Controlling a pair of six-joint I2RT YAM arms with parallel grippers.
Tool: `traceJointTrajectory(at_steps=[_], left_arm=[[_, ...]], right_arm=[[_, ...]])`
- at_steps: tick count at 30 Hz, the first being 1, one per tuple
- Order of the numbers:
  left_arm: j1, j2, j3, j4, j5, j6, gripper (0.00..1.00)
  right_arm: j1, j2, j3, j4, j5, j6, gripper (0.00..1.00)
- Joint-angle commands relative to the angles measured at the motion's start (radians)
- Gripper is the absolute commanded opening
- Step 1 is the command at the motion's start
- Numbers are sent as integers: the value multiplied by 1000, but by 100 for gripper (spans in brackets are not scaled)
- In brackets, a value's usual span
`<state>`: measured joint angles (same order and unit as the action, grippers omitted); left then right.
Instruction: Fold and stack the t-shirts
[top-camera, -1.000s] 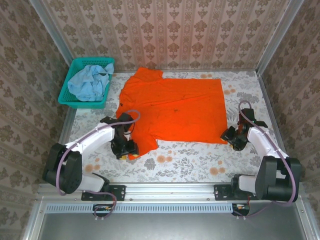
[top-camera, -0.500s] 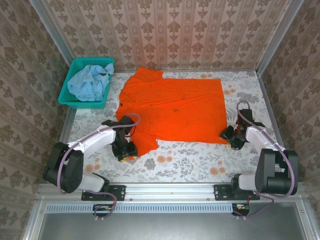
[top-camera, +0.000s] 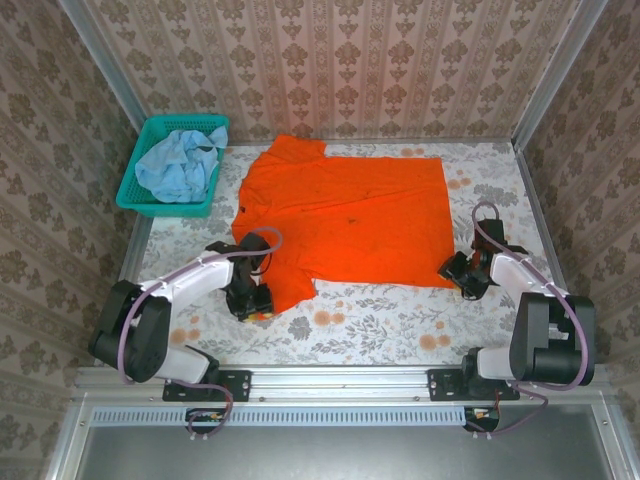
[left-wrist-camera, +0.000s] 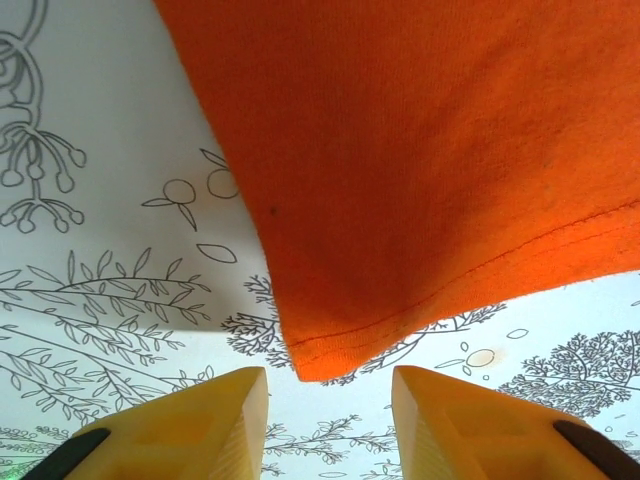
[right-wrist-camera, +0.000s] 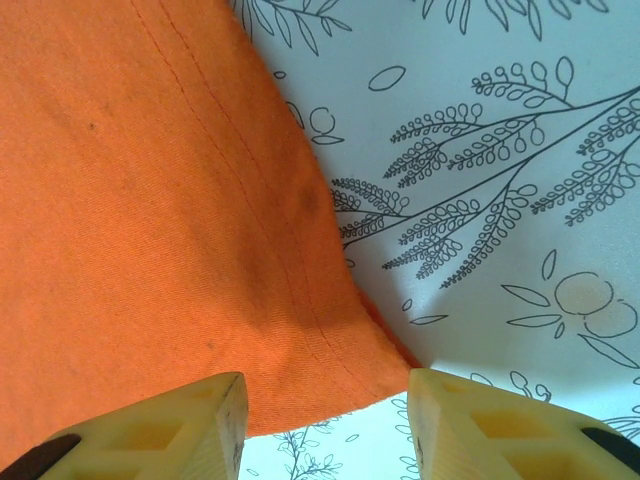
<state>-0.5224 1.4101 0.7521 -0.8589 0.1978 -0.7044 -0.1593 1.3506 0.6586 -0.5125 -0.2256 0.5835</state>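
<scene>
The orange t-shirt (top-camera: 345, 220) lies spread flat on the flowered table, seen from above. My left gripper (top-camera: 252, 300) is at its near-left corner. In the left wrist view the hemmed corner (left-wrist-camera: 400, 180) points toward my left gripper (left-wrist-camera: 328, 378), whose yellow fingers (left-wrist-camera: 200, 425) stand apart with the tip of the cloth just at their mouth. My right gripper (top-camera: 458, 272) is at the near-right corner. In the right wrist view that corner (right-wrist-camera: 200, 220) reaches in between the spread jaws of my right gripper (right-wrist-camera: 325, 380). The pale blue t-shirt (top-camera: 178, 165) lies crumpled in the basket.
A teal mesh basket (top-camera: 130, 195) stands at the back left, beside the left wall. Patterned walls close in the back and both sides. A bare strip of the table (top-camera: 380, 320) runs between the shirt's near hem and the arm bases.
The left gripper has shifted slightly at the shirt's near-left corner. The right gripper has edged left onto the near-right corner. The shirt has not moved.
</scene>
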Motion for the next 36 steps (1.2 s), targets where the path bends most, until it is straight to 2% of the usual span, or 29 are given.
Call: traceJointTrajectory(at_steps=[1,15,21,32,34,36], left_arm=[[-1,10,-10,-14,-31,2,38],[-1,91,-11,62,-32,3,24],[0,109,-7,73,-38,2,15],[-1,134,20,61,-44,17,4],[-1,136,22,61,-43,20,0],[-1,140,25,61,-39,24,0]], right_arm=[[-5,6,-17,12,-8,14,47],[-15,32,-17,8,6,32,41],[-23,33,-18,-19,23,33,40],[-23,-28,-36,-75,36,47,39],[-24,-19,-29,-75,49,40,38],[-25,5,-16,-68,56,35,37]])
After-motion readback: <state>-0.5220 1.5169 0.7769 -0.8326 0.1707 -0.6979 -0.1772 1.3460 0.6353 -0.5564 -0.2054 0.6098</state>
